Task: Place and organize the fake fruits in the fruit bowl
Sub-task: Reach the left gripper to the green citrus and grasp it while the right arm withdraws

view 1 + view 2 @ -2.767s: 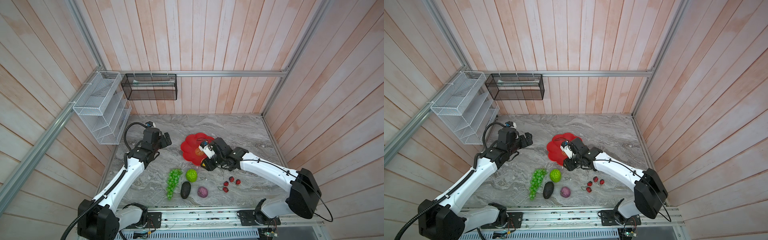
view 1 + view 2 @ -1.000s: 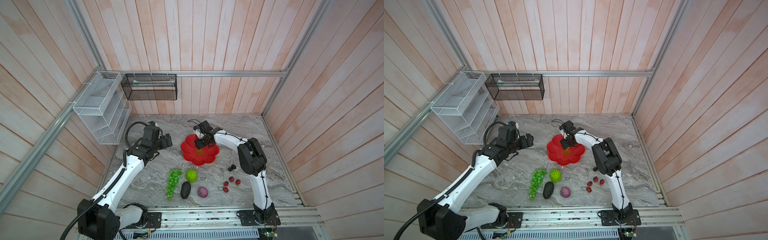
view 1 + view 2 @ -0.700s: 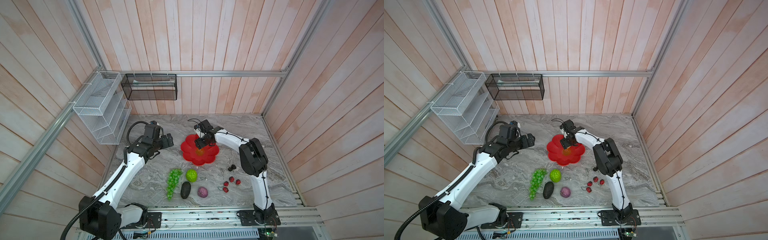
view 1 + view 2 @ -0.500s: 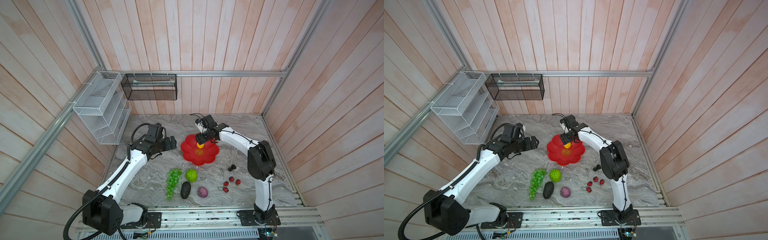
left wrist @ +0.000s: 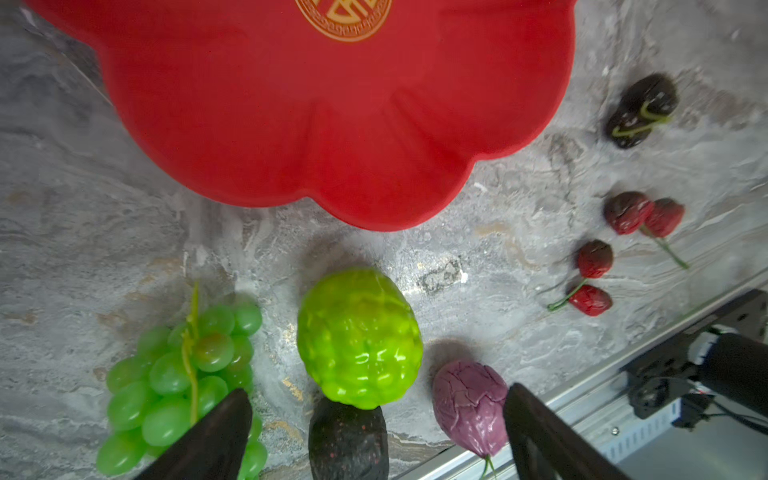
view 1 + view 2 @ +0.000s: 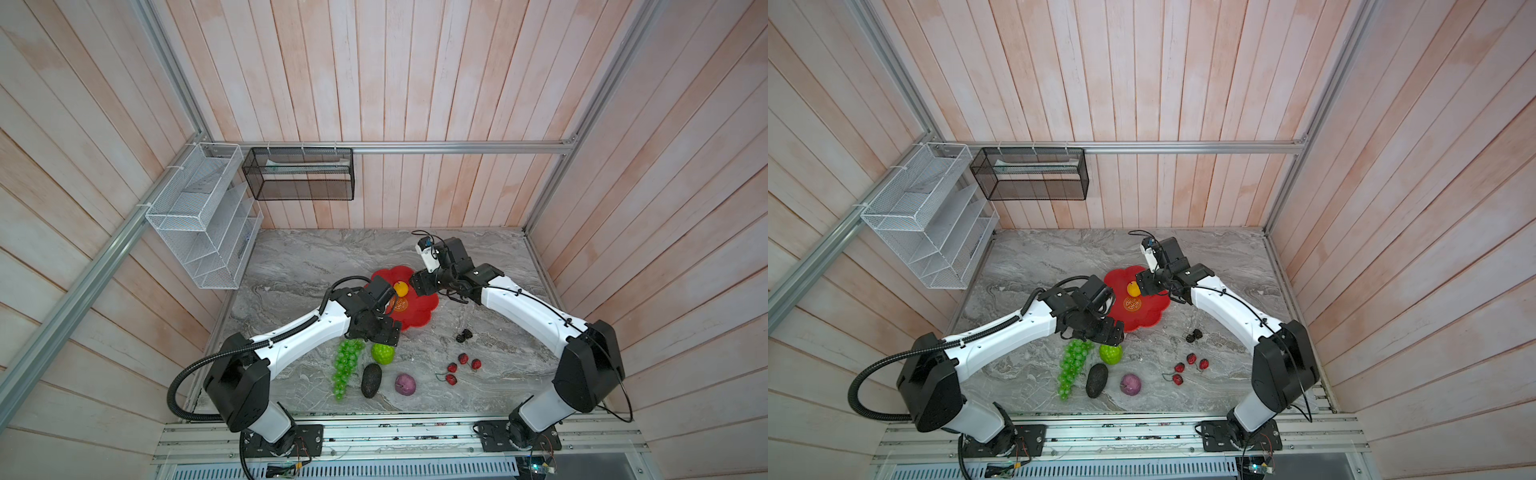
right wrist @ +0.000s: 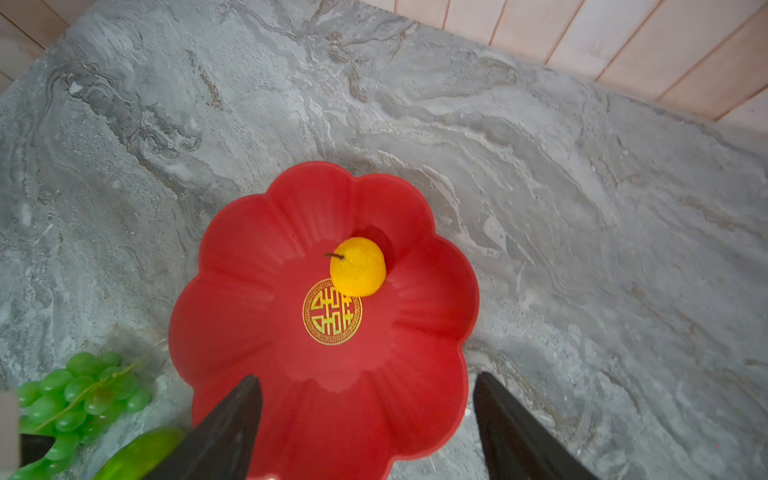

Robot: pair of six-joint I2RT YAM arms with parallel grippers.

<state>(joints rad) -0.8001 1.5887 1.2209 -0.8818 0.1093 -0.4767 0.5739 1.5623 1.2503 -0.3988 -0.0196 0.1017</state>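
Fruit bowl (image 7: 249, 291) holds the small yellow fruit (image 7: 358, 267); left gripper (image 5: 376, 395) and right gripper (image 7: 368, 378) gape empty.

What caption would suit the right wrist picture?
Small yellow fruit lying in the red flower-shaped bowl, seen between fingers of the open right hand.
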